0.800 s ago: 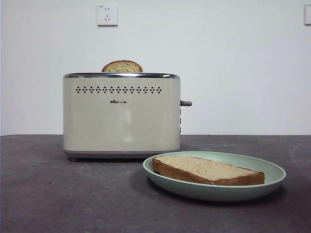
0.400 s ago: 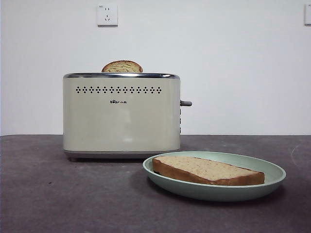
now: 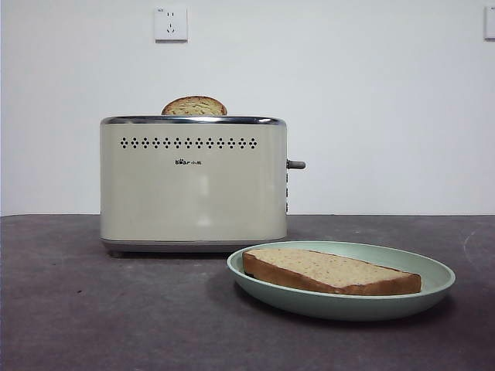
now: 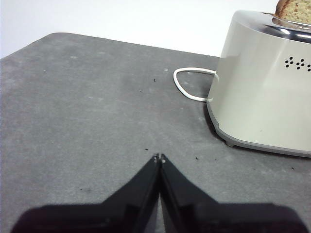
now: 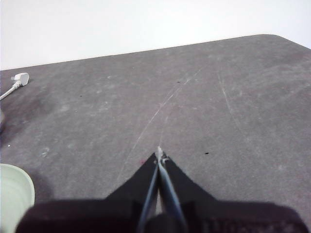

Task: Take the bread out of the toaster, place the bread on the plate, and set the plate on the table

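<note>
The bread lies flat, face up, in the mint-green plate, its long axis running left to right across the front view, the crusted edge toward the camera. The plate rests on the dark surface, just in front of the cream toaster and off its lever side. A smaller slice stands upright in the toaster's slot. The left pincer, pressed together and empty, hangs above bare surface near the toaster. The right pincer, likewise pressed together, hangs beside the plate's rim.
</note>
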